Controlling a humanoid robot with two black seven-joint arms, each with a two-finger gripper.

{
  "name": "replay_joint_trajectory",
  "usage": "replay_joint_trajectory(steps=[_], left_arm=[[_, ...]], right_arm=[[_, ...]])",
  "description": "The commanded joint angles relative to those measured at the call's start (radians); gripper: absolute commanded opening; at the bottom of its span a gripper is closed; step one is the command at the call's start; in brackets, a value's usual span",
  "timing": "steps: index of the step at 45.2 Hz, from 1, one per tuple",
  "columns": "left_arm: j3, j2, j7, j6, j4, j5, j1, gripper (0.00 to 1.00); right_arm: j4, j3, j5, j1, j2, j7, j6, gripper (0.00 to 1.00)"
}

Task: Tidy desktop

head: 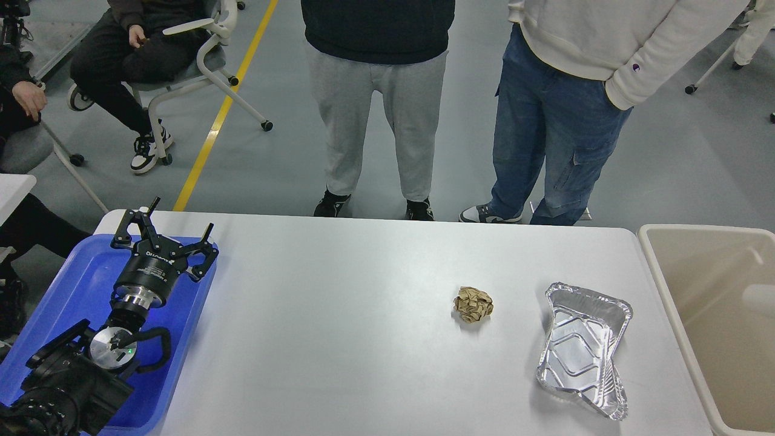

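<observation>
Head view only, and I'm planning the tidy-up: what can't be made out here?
- Blue tray: its floor is largely covered by the left arm, and the left gripper hangs open above it.
- Beige bin: cut off by the right and bottom edges, so its contents are uncertain.
- Right arm: out of frame.
- Foil tray and paper ball on the desktop: undersides hidden.

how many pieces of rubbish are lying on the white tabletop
2: a crumpled brown paper ball near the middle of the white rectangular tabletop, and a dented silver foil tray to its right, close to the beige bin. None seems hidden.
</observation>
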Motion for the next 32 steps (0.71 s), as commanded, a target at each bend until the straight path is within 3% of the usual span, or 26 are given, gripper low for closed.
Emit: replay_joint_trajectory(steps=[1,32], left_arm=[[0.000,0.000,-0.001,0.000,0.000,0.000,0.000,1.00],[0.000,0.000,-0.001,0.000,0.000,0.000,0.000,1.00]], right_arm=[[-0.122,0.023,0.011,-0.028,0.101,-0.023,-0.015,0.00],[-0.124,0.054,0.013,-0.033,0.118,-0.023,-0.041,0.00]])
